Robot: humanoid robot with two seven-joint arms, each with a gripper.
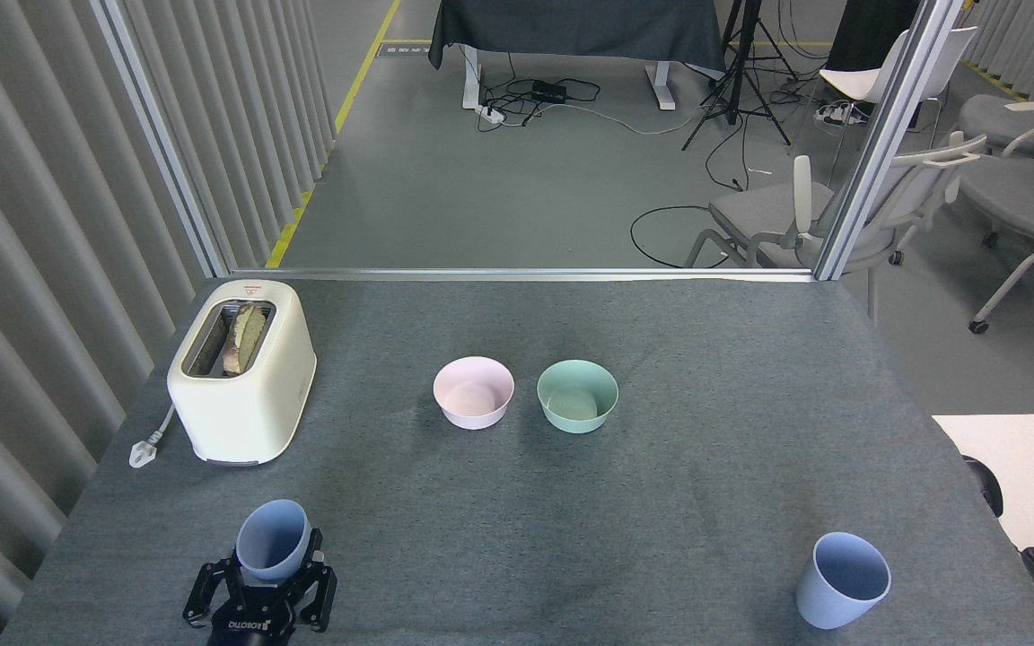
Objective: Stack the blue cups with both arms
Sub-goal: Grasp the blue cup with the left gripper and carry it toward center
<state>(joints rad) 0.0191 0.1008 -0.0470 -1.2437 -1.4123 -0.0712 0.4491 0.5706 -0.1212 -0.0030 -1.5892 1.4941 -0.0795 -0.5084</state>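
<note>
Head view: left gripper [273, 574] appears closed around the near-left blue cup [273, 538]; second blue cup [842, 580] stands far right. Risk: shallow grip lets the cup tip.

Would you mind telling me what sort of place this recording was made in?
Probably a robotics lab or test bay: a felt-covered table fenced by aluminium posts, with tripod, floor cables and office chairs behind.
</note>
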